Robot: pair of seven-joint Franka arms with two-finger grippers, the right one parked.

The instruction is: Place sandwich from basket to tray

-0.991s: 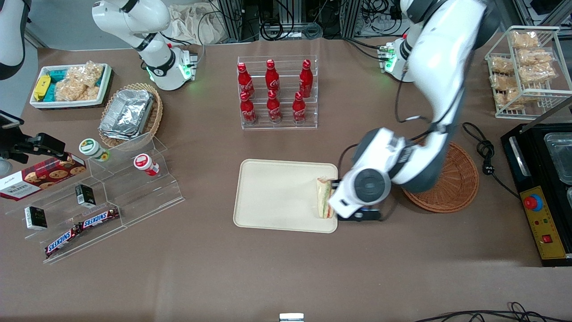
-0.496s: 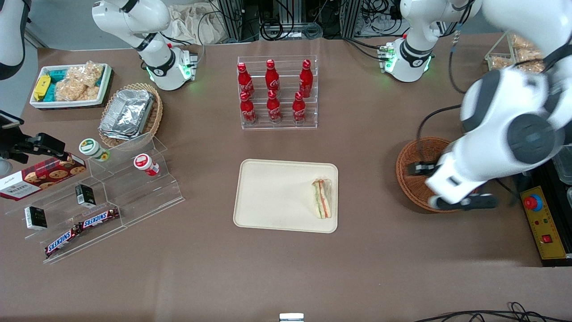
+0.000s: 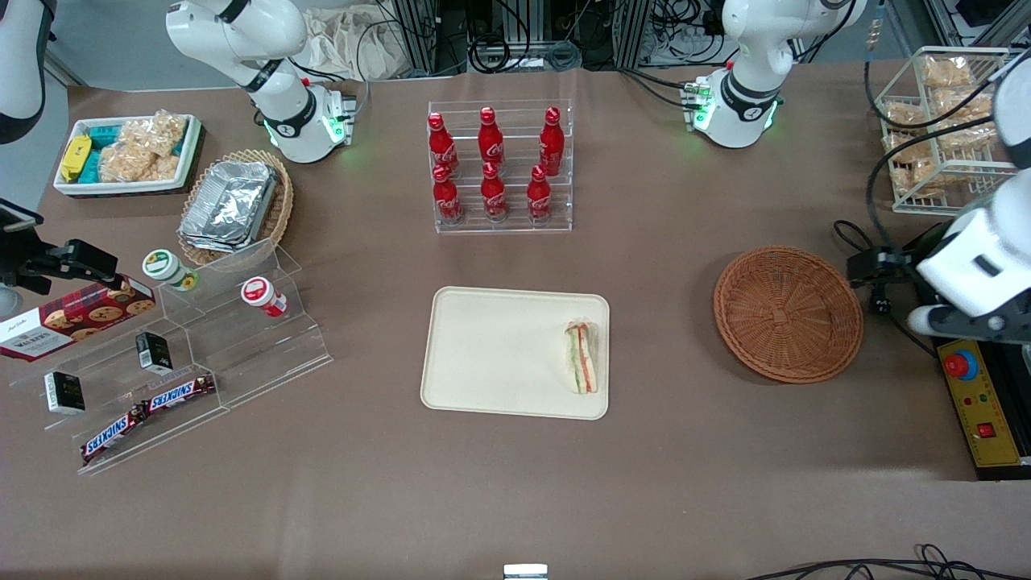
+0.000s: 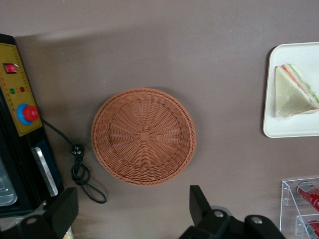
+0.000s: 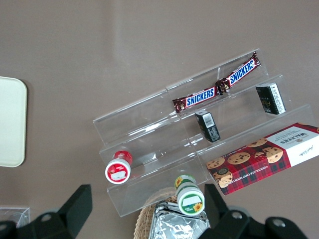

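Note:
The sandwich (image 3: 581, 358), a wrapped triangular wedge, lies on the cream tray (image 3: 499, 354) at the tray's end toward the working arm. It also shows in the left wrist view (image 4: 294, 92) on the tray (image 4: 291, 127). The round reddish-brown basket (image 3: 788, 312) is empty; it also shows in the left wrist view (image 4: 143, 135). My left gripper (image 3: 962, 329) hangs high near the black control box, past the basket toward the working arm's end of the table. In the left wrist view the gripper (image 4: 127, 211) is open wide and empty.
A black control box with a red button (image 3: 979, 403) and a coiled black cable (image 3: 878, 274) lie beside the basket. A wire rack of bagged snacks (image 3: 946, 121) stands farther back. A clear rack of red bottles (image 3: 501, 165) stands farther from the camera than the tray.
My gripper let go of the sandwich on the tray, then swung up and away over the basket to the control box. The sandwich stays on the tray.

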